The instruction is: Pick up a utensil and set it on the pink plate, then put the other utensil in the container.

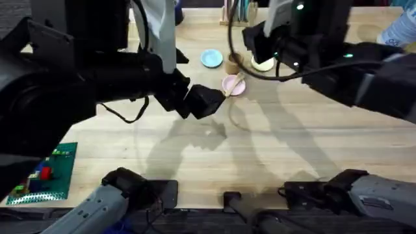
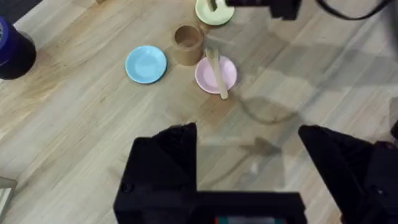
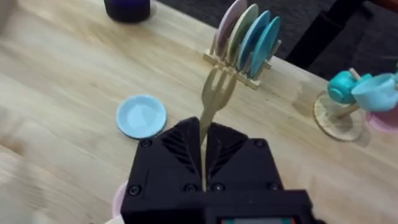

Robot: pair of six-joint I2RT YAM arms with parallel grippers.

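The pale wooden spoon (image 2: pixel 218 76) lies across the small pink plate (image 2: pixel 205 76), its handle end sticking out past the rim. The brown cup (image 2: pixel 188 43) stands right beside that plate. My left gripper (image 2: pixel 249 155) hovers open and empty above the table, a little short of the pink plate (image 1: pixel 235 86). My right gripper (image 3: pixel 203 134) is shut on the handle of the wooden fork (image 3: pixel 216 93), prongs pointing away from it. In the overhead view the right gripper (image 1: pixel 260 44) hangs above the cup (image 1: pixel 234 62) and the yellow plate (image 1: pixel 262 64).
A light blue plate (image 2: pixel 146 64) lies beside the cup, a pale yellow plate (image 2: pixel 213 14) on the cup's other side. A rack of plates (image 3: pixel 245 38) and a stand with teal cups (image 3: pixel 351 93) are at the back. A dark blue cup (image 2: pixel 12 46) and a green board (image 1: pixel 45 174) are off to the left.
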